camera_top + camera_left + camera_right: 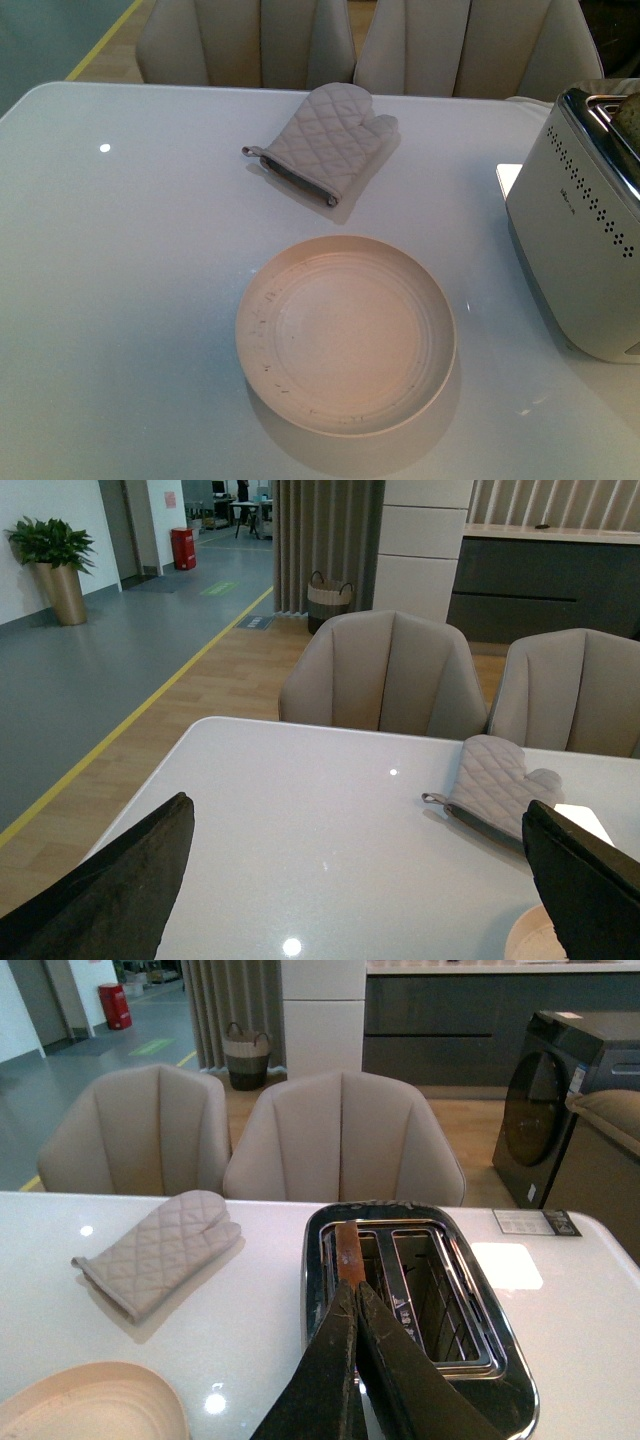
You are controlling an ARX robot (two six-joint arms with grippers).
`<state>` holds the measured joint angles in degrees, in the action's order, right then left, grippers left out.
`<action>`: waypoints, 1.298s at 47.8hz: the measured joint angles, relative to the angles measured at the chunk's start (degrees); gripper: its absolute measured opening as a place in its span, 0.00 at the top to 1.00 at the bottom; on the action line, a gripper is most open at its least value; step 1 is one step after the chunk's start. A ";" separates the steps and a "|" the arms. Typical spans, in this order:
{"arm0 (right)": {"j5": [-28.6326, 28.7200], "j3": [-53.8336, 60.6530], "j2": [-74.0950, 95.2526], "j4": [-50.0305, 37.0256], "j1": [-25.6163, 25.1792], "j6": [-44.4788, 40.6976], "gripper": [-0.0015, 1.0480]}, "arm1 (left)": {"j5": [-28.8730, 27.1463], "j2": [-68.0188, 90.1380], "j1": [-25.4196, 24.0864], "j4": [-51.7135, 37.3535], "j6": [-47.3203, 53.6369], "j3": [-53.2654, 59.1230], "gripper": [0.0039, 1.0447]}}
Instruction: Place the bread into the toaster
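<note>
No legible text anywhere. Small dark brand lettering on the white side of the toaster (578,186), too tiny to make out. White markings along the toaster's centre bar in the right wrist view, unreadable. A dark label with pale print lying on the table (536,1222) beyond the toaster, blurred past reading.

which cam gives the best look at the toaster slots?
Right wrist view: it looks down on the toaster, both slots open to view, the bread's crust edge showing in one slot beyond the shut right hand. Front view shows only its perforated side and part of the top, cropped at the frame edge. Left wrist view doesn't show it.
</note>
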<state>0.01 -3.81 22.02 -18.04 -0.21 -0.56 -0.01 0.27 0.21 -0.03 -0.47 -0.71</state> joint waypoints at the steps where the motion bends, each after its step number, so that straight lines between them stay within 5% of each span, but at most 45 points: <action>1: 0.00 0.20 -0.57 0.35 0.00 0.02 0.98 | 0.00 0.00 0.00 0.00 0.00 0.00 0.06; 31: -0.02 2.56 -11.91 7.89 0.00 0.11 0.98 | 0.00 0.00 0.00 0.00 0.00 0.00 0.06; 35: -0.04 2.54 -19.58 17.22 0.00 0.13 0.98 | -0.02 0.00 0.00 0.02 0.00 0.00 0.06; 49: -0.02 2.54 -21.64 17.94 0.00 0.13 0.98 | 0.00 0.00 0.00 0.02 0.00 0.00 0.06; 62: -0.02 2.54 -21.64 17.94 0.00 0.13 0.49 | 0.00 0.00 0.00 0.02 0.00 0.00 0.06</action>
<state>-0.01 -1.28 0.38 -0.10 -0.21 -0.43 -0.01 0.27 0.21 -0.01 -0.47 -0.71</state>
